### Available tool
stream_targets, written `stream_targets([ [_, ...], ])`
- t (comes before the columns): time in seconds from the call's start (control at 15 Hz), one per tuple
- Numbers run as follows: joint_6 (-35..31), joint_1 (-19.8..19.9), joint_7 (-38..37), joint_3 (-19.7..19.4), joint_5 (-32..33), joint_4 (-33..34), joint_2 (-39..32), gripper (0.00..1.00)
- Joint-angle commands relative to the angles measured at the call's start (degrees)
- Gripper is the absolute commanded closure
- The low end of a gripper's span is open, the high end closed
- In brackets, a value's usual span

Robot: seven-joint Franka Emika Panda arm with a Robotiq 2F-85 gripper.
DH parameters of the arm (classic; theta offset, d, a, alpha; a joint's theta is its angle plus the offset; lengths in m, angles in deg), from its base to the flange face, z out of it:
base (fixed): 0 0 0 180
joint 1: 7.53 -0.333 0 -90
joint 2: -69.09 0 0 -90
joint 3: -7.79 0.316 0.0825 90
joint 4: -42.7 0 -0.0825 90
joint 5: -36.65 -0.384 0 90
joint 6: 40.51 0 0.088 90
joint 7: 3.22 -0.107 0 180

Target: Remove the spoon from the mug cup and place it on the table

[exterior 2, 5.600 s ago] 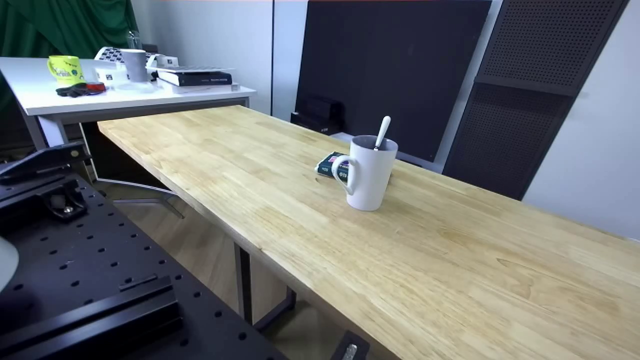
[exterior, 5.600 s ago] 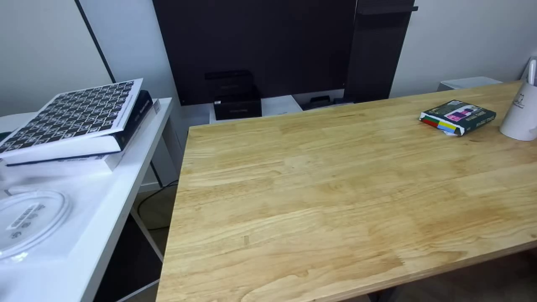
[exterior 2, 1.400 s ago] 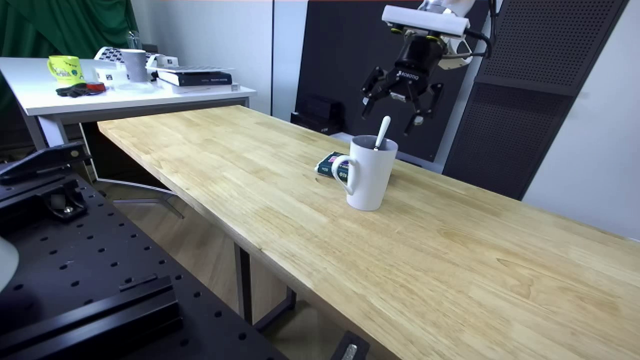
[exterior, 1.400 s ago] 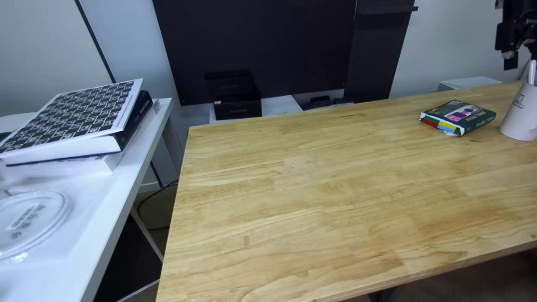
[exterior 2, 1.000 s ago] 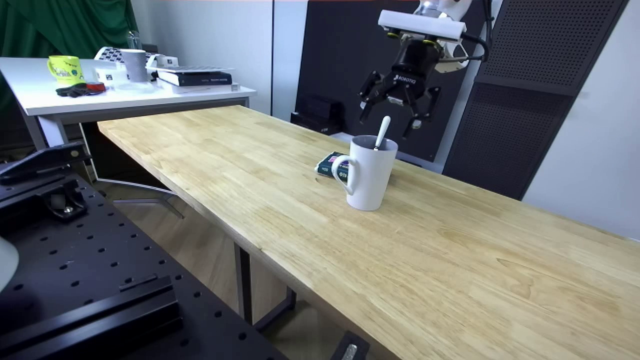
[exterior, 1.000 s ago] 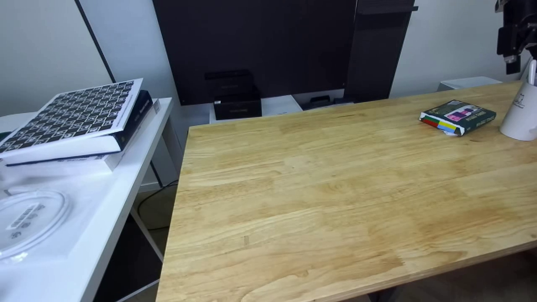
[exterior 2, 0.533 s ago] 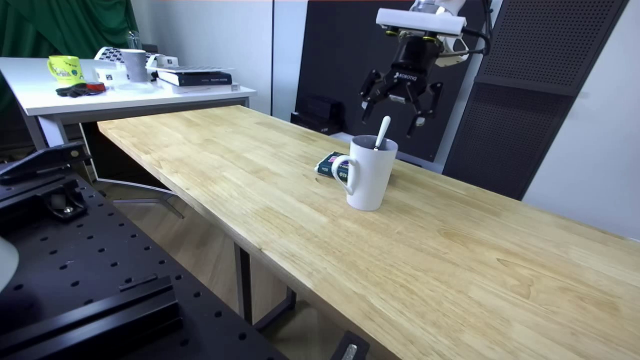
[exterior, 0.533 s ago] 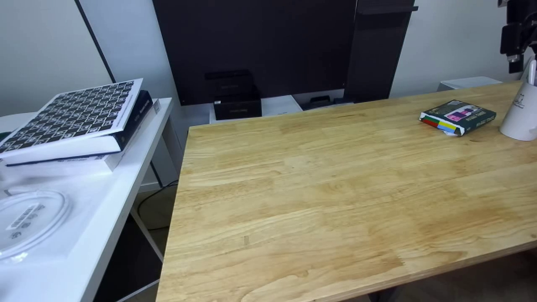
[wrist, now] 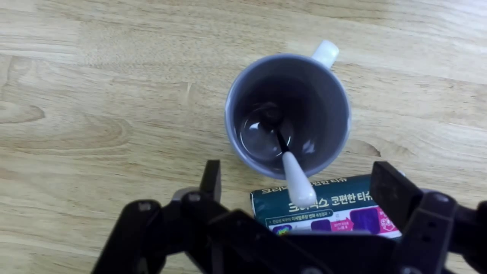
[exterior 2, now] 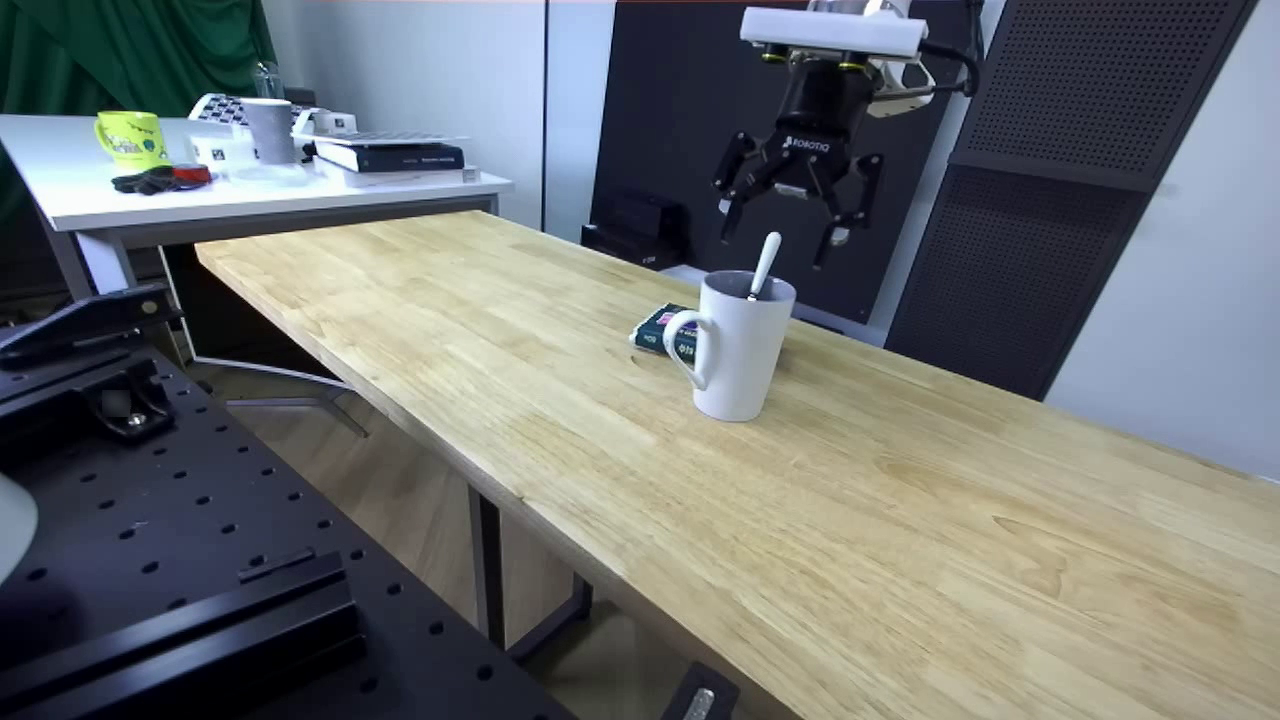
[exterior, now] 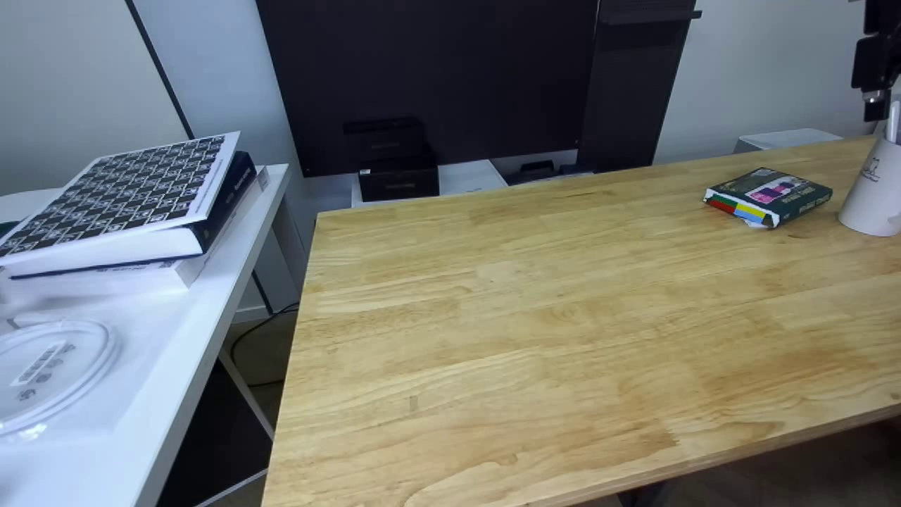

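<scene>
Gripper at upper right in both exterior views, fingers spread apart. Spoon tilted inside mug cup, handle end at lower centre of wrist view. Mug upright on table; green box just beside.

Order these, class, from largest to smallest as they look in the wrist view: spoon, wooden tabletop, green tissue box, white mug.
1. Wooden tabletop, filling the background.
2. White mug and green tissue box: too unsure to rank, since the gripper hides part of the latter.
3. Spoon, the slimmest shape.
</scene>
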Motion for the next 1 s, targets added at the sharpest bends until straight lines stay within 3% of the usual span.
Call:
stream_targets([
  [0.0,-2.5,-1.0,-1.6,-0.3,1.5,-4.9,3.6,0.25],
  [0.67,-6.3,-2.0,-1.3,-0.3,3.6,-9.7,6.1,0.95],
  [0.93,-6.7,-1.8,-1.1,-0.2,3.7,-10.3,6.7,1.00],
])
